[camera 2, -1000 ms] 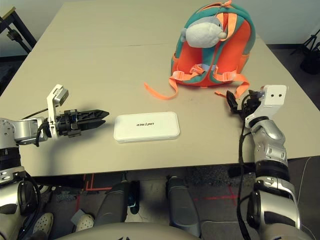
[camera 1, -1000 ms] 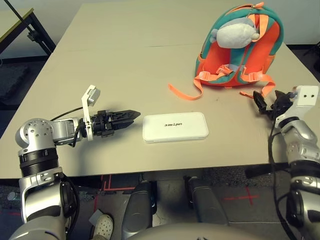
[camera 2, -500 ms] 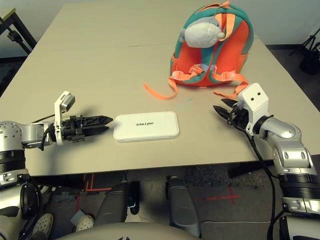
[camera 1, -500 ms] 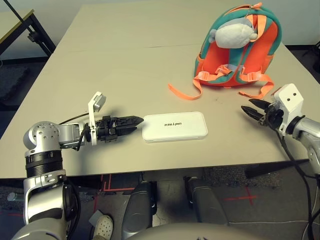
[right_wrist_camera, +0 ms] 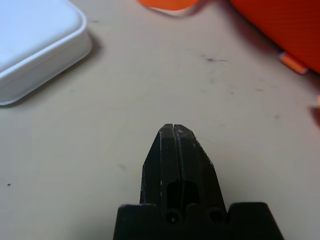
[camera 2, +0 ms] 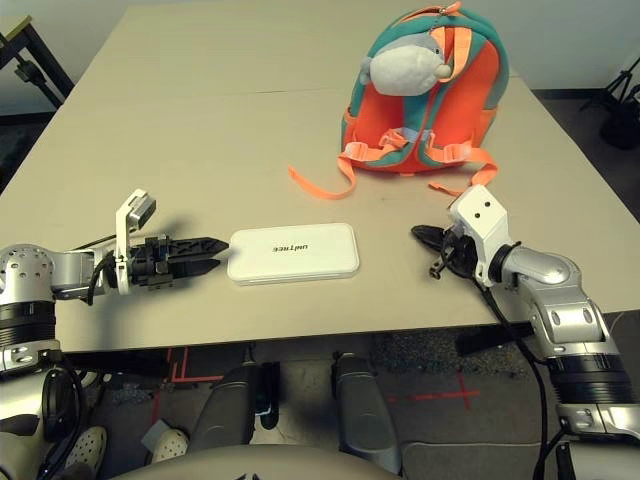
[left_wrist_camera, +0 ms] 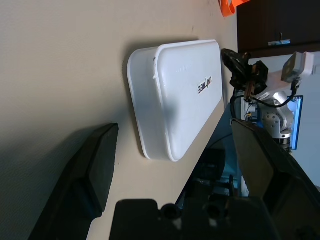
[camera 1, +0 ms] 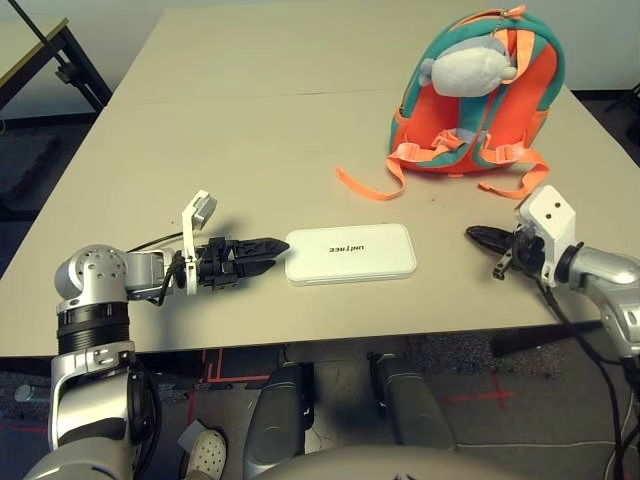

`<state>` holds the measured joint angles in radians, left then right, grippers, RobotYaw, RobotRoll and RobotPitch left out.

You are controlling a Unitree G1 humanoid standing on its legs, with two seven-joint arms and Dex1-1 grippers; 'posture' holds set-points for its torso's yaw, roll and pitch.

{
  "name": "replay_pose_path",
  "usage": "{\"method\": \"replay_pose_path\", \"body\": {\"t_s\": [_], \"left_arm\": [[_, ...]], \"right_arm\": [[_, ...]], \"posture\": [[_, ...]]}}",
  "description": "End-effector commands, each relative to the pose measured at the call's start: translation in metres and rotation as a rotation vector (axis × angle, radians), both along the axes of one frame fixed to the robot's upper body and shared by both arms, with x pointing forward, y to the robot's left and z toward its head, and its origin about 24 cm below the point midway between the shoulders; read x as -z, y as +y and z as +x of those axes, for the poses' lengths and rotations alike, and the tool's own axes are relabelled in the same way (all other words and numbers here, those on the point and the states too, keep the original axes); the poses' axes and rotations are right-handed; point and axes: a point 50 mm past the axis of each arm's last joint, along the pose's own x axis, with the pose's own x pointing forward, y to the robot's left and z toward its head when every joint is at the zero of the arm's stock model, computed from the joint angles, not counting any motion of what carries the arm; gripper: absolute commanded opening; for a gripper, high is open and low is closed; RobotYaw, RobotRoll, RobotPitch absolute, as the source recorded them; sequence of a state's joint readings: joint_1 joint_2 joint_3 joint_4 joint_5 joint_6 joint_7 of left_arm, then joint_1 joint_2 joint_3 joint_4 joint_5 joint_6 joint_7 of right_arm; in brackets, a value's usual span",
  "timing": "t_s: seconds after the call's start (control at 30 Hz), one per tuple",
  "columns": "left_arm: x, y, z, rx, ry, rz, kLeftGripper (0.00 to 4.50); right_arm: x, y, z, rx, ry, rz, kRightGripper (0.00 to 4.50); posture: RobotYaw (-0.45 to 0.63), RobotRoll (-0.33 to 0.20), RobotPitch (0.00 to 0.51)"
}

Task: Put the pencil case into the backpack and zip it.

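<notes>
The white pencil case (camera 1: 350, 252) lies flat near the table's front edge, its dark lettering facing up. Just left of its short end sits my left gripper (camera 1: 272, 249), open, its tips close to the case but apart from it; the left wrist view shows the case (left_wrist_camera: 180, 95) ahead of the spread fingers (left_wrist_camera: 95, 165). The orange and teal backpack (camera 1: 480, 90) stands at the back right, with the grey-white plush on it. My right gripper (camera 1: 480, 236) is shut with nothing in it, low over the table to the right of the case, pointing at it.
Orange straps (camera 1: 365, 185) trail from the backpack onto the table between it and the case. A black frame (camera 1: 60, 60) stands beyond the table's far left corner. The table's front edge (camera 1: 330, 335) runs close to both grippers.
My left gripper has crept right, up to the case's end. My right gripper has swung round to point left at the case, moved closer to it and gone from open to shut.
</notes>
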<state>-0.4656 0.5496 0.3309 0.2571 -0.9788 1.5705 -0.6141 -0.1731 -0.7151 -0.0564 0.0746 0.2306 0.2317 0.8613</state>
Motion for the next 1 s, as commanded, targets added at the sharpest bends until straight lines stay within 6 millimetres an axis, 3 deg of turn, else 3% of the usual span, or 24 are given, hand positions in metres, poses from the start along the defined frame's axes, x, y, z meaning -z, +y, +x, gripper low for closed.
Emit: {"method": "replay_pose_path", "body": {"t_s": [0.03,0.6,1.0], "left_arm": [[0.009,-0.003,0.002,0.002,0.039,0.007,4.50],[0.011,-0.010,0.007,0.023,0.044,-0.022,4.50],[0.014,-0.010,0.006,0.024,0.049,-0.016,4.50]], "right_arm": [[0.006,0.004,-0.005,-0.034,0.036,-0.011,0.02],[0.014,0.016,-0.011,-0.112,0.102,-0.040,0.02],[0.020,0.047,-0.010,-0.182,0.114,-0.024,0.02]], "posture": [[-0.16,0.000,0.169],[-0.16,0.000,0.183],[-0.16,0.000,0.184]]}}
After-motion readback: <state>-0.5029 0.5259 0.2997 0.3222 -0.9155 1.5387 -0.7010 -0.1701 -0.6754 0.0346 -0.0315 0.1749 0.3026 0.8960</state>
